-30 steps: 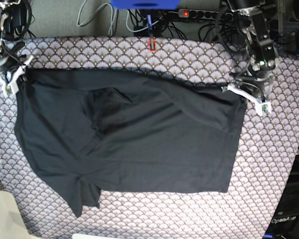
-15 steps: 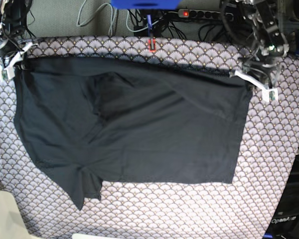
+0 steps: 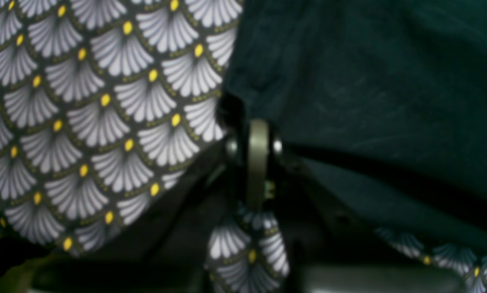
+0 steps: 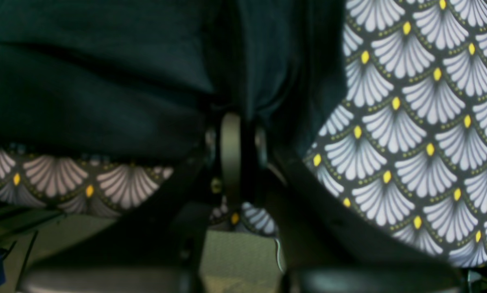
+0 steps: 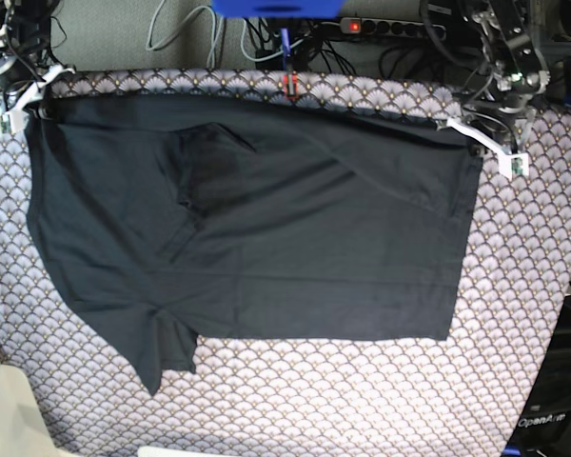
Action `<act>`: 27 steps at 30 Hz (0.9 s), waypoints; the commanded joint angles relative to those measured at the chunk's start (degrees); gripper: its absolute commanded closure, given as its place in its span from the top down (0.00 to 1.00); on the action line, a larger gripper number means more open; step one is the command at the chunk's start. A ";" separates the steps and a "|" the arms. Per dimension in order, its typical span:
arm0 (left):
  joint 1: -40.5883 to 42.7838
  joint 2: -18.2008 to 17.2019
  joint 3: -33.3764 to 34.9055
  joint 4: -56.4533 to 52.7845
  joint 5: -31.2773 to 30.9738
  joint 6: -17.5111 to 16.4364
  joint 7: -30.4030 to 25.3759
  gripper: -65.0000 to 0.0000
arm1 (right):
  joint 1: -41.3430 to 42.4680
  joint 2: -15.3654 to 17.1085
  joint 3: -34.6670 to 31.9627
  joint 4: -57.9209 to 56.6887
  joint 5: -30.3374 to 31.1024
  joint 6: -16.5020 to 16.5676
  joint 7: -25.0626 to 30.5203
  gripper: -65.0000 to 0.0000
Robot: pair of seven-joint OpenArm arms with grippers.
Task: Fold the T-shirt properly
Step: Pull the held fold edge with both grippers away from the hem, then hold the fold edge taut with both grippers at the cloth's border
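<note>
The soft black short-sleeved T-shirt [image 5: 266, 219] lies spread out on the surface, which is covered by a grey cloth with a fan-shell pattern and small yellow dots [image 5: 381, 400]. Its near edge is flat, and one sleeve sticks out toward the near side. It is folded over on itself, with a bumpy fold in the middle.

At the far edge, the left gripper [image 5: 485, 145] is closed tight on one far corner of the T-shirt. The right gripper [image 5: 24, 103] is closed tight on the other far corner. Both corners are pulled out wide.

Behind the surface are cables and a power strip with a red light [image 5: 385, 27].
</note>
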 commanded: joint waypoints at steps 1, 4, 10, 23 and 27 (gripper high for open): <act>0.03 -0.88 -0.27 0.73 0.37 0.21 -0.41 0.00 | -0.77 0.53 0.23 0.19 -1.53 0.23 -2.17 0.00; -0.15 -0.96 -0.27 0.64 0.45 0.21 -0.41 0.00 | -0.59 0.44 0.23 0.10 -1.53 0.23 -2.17 0.00; -0.24 -0.79 -0.18 0.64 0.45 0.21 -0.41 0.00 | -0.42 0.27 0.32 0.10 -1.62 0.23 -2.52 0.01; 0.11 -0.70 -0.27 1.25 0.37 -1.37 -0.85 0.23 | 0.46 0.27 3.40 0.19 -1.35 0.23 -2.79 0.26; 0.03 -0.70 -0.44 1.25 0.37 -5.24 -0.94 0.27 | 0.55 0.62 5.68 0.19 1.28 0.23 -2.79 0.26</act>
